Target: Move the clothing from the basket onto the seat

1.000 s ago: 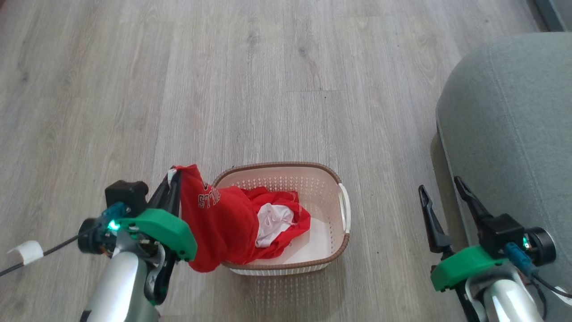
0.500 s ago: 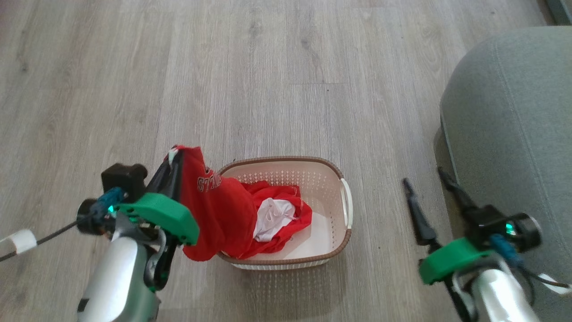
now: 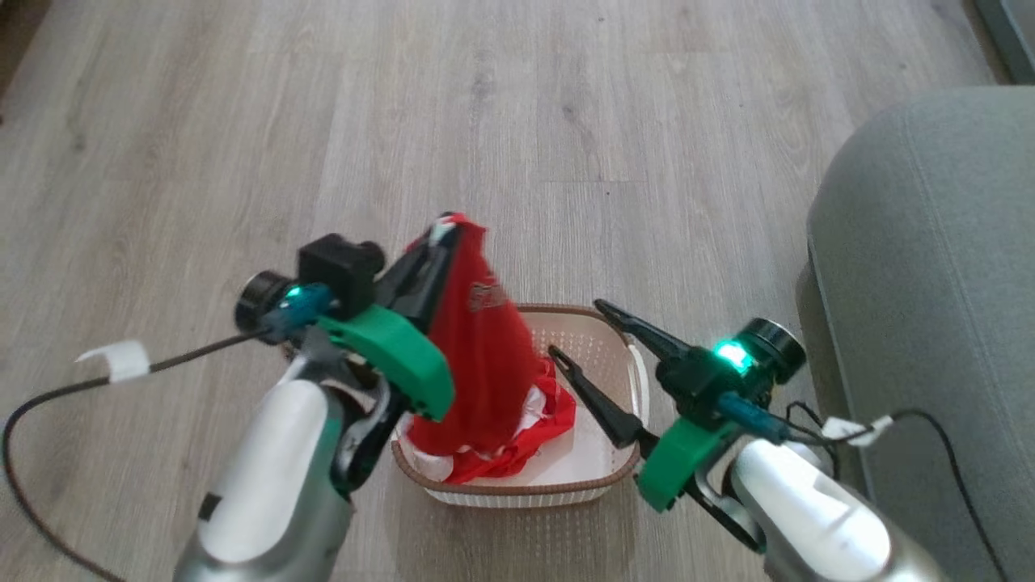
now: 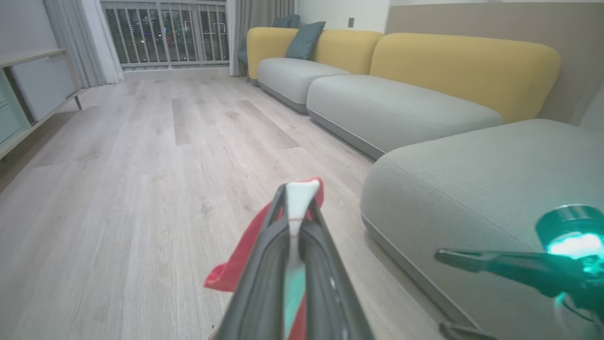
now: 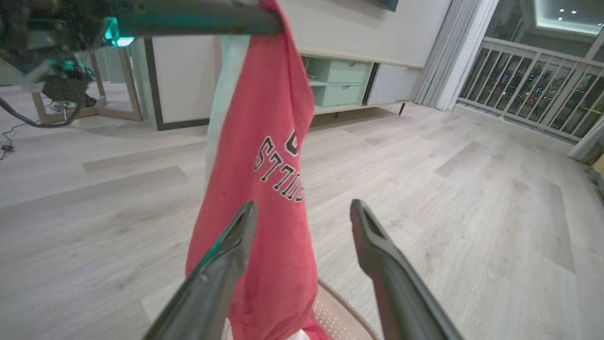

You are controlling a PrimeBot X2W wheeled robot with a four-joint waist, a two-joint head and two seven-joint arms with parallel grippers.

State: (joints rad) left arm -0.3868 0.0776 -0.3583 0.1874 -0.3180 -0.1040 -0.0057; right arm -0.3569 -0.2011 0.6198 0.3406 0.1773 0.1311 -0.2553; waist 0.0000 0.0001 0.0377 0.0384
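We see the left claw (image 3: 441,234) pressed together on a white-trimmed edge of the clothing (image 3: 485,356), pinching it at the very tips of its fingers. The red garment hangs straight down from that pinch in a long drape. Its lower end is bunched inside the basket (image 3: 525,491), where some white fabric shows among the red folds. The basket stands on the wooden floor (image 3: 242,162), directly below the held cloth.

Our right claw (image 3: 576,329) is spread wide and holds nothing. It hovers over the basket's right half, just beside the hanging garment, with its fingers pointing toward it. In the right wrist view the drape, with its dark-edged white lettering, hangs just behind the finger on that view's left. We cannot tell whether that finger touches the fabric.

The grey seat (image 3: 930,283) lies to the right of the basket, beyond the right arm, apart from the clothing.
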